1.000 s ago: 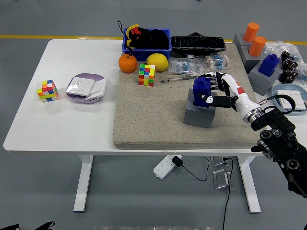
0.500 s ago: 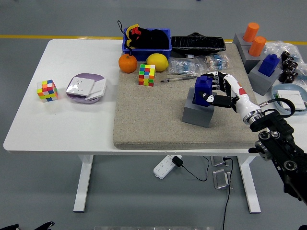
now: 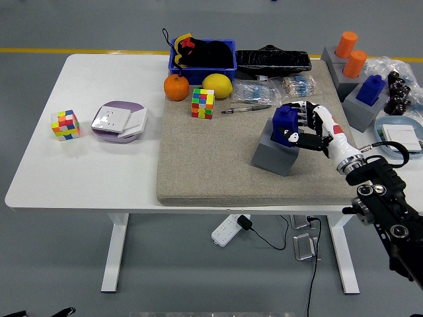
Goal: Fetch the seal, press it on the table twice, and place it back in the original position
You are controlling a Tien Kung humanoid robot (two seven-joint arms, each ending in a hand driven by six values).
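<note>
A blue seal [image 3: 285, 123] stands in its grey block holder [image 3: 273, 155] on the beige mat [image 3: 211, 165], right of centre. My right hand [image 3: 299, 129] comes in from the lower right with its white fingers curled around the seal's blue handle. The holder looks slightly tilted. Only the tips of my left hand show, at the bottom left edge.
A Rubik's cube [image 3: 202, 103], an orange [image 3: 176, 87], a lemon [image 3: 217, 85], a pen [image 3: 244, 109] and a blue bin [image 3: 203, 55] sit at the mat's far side. More grey holders with orange [image 3: 346, 45] and blue [image 3: 371, 88] seals stand at right. A second cube [image 3: 65, 125] and a purple box [image 3: 117, 121] lie at left.
The hand has kept its hold on the seal. The seal shifted a little right, and stays at about the same height.
</note>
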